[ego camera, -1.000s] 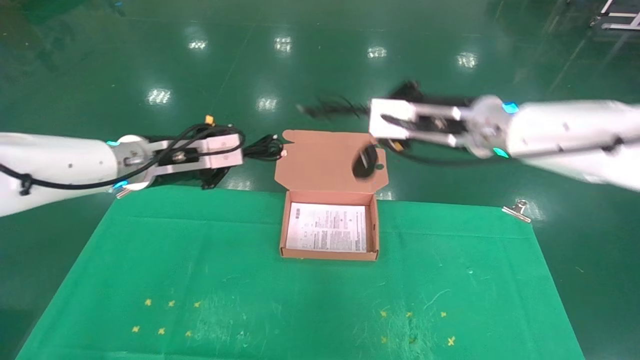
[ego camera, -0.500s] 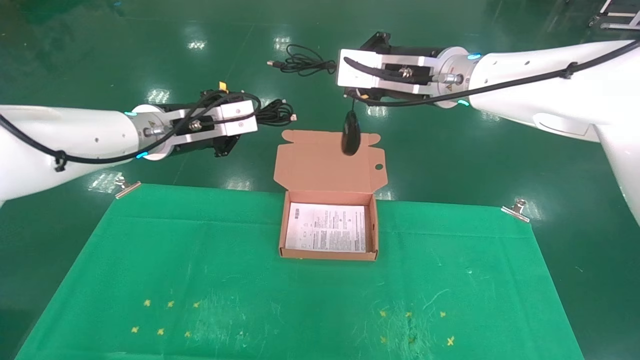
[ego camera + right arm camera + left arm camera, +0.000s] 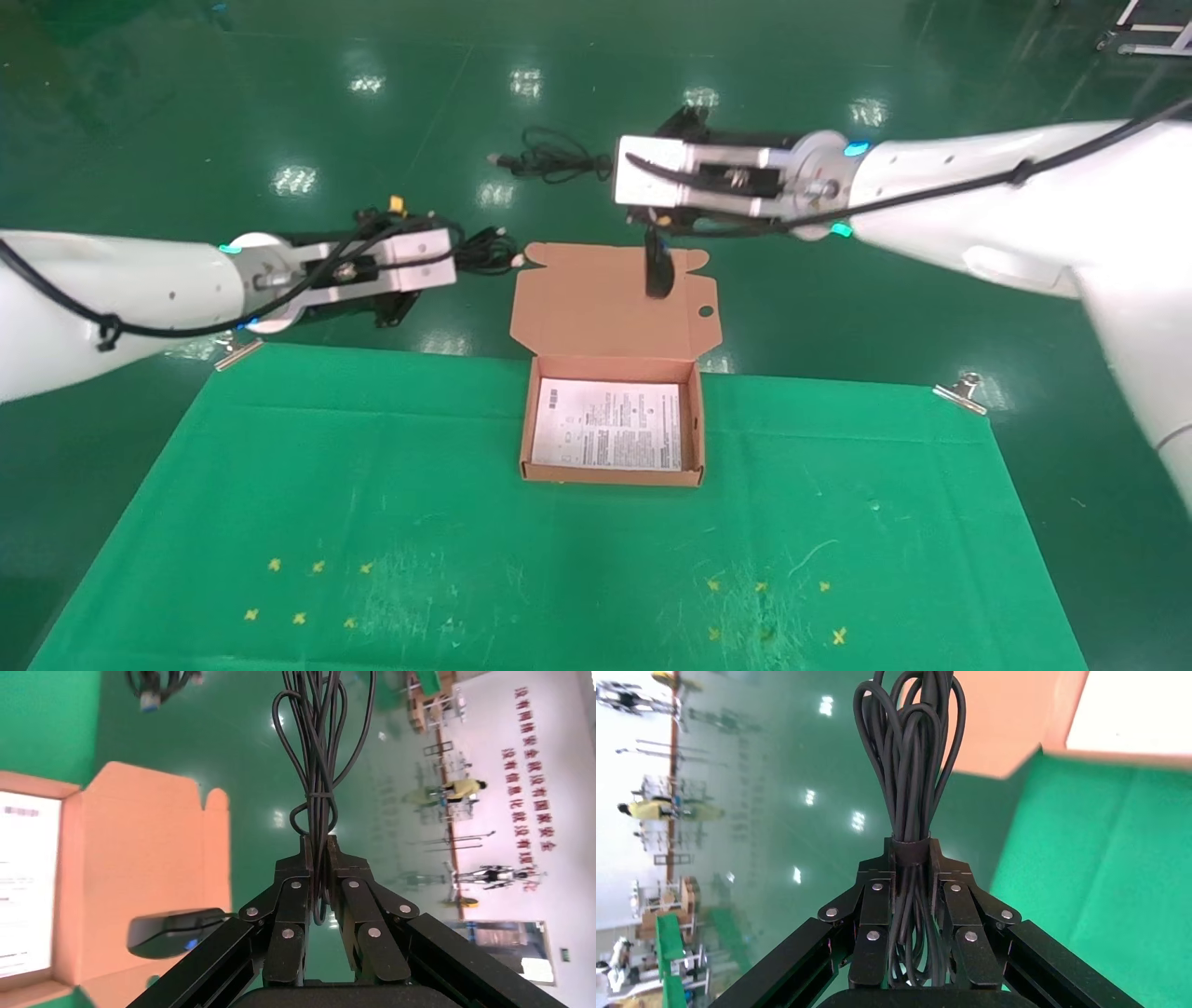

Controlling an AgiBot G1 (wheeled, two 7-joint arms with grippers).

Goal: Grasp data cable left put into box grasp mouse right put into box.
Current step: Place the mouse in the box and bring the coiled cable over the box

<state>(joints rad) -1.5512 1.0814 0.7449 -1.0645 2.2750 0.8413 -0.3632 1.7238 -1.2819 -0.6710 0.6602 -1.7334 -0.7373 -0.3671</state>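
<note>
Green mat (image 3: 372,485): covers the table, below and nearer the robot than both grippers; metal clips (image 3: 959,391) at its far corners.
Box (image 3: 615,477): open, at mat's far edge, between the 2 arms, lower than both grippers. White printed sheet (image 3: 610,424) lies flat inside. Flap lid (image 3: 596,303) folded back away from robot, small round hole near its R edge. No cable or mouse in the tray.
R gripper (image 3: 318,855): held high over the floor beyond the lid, tip pointing toward robot's L. Jaws clamped tight on the mouse's thin cord (image 3: 320,755) at its tie point; coiled cord w/ USB plug (image 3: 549,160) sticks out past the tip.
L gripper (image 3: 911,855): held over the floor just off the mat's far L corner, tip pointing toward the box. Jaws closed round the data cable at its band.
Mouse (image 3: 658,270): hangs by its cord straight below R gripper, nose down, in front of the lid's R part; not resting on anything. Blue light visible in R wrist view (image 3: 176,932).
Data cable (image 3: 909,762): black loop bundle, projects past L gripper tip; loop ends (image 3: 489,253) reach close to the lid's L edge, apart from it.
</note>
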